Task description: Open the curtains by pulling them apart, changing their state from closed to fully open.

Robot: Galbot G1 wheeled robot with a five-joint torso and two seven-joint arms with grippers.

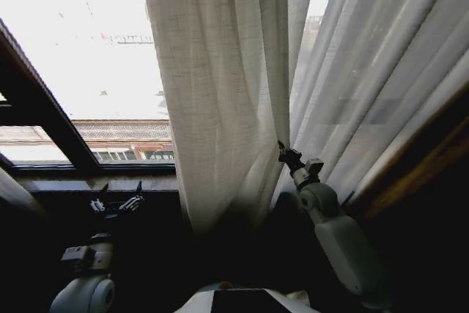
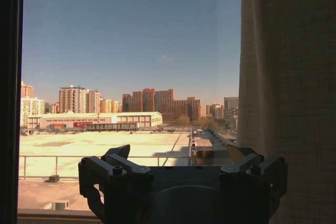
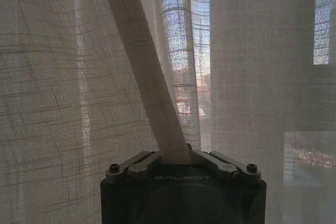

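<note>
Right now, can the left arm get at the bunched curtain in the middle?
Probably yes: the left end effector hangs open at the bare window, beside the curtain, nothing between. The right end effector already grips a fold.

Sheer white pleated curtains (image 1: pixel 227 86), bunched centrally, window's left uncovered

A dark window sill (image 1: pixel 110 183) runs along the foot of the window frame (image 1: pixel 44 119) on the left, close to the robot. The curtains (image 1: pixel 227 93) hang down past its right end, hiding the sill there.
</note>
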